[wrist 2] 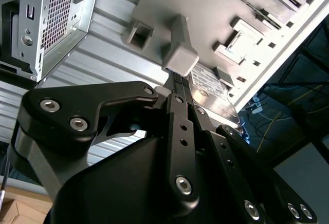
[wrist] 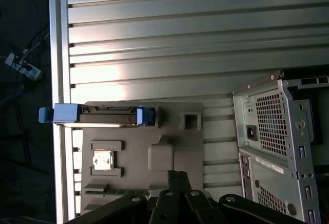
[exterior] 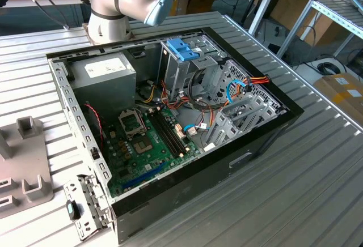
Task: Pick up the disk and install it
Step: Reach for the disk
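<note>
Over a grey fixture at the table's edge, the gripper hangs with its jaws closed on nothing. In both wrist views the two black fingers lie pressed together. The disk stands on its long edge in a fixture slot, blue frame showing at both ends, apart from the gripper and untouched.

The step in hand looks like the approach for the pick. To do it well, the jaws would have to open wider than the disk is thick and line up across its two flat faces. They should centre between the blue ends and close on the metal body, not the plastic. A straight descent seems wise — grey posts rise just beside the slot and could catch a finger.

The table is ribbed metal slats, bright with glare. In the exterior view an open computer case lies on it just beside the fixture, with the arm's base behind. Beyond the table edge lies a dark floor with a power strip and loose cables — a workshop, with benches at the back.
</note>
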Action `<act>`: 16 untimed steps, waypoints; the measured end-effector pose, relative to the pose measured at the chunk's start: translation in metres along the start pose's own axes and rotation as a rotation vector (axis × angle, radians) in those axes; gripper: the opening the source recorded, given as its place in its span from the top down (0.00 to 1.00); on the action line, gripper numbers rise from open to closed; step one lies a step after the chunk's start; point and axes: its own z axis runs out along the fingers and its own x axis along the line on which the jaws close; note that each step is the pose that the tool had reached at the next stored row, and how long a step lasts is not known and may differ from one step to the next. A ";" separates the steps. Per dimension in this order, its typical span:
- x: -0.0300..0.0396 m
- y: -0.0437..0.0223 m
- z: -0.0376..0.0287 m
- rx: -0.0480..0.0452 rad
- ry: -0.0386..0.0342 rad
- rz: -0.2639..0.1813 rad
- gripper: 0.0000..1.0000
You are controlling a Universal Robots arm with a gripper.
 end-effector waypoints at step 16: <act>0.0057 -0.0004 0.0002 0.0000 0.0000 0.000 0.89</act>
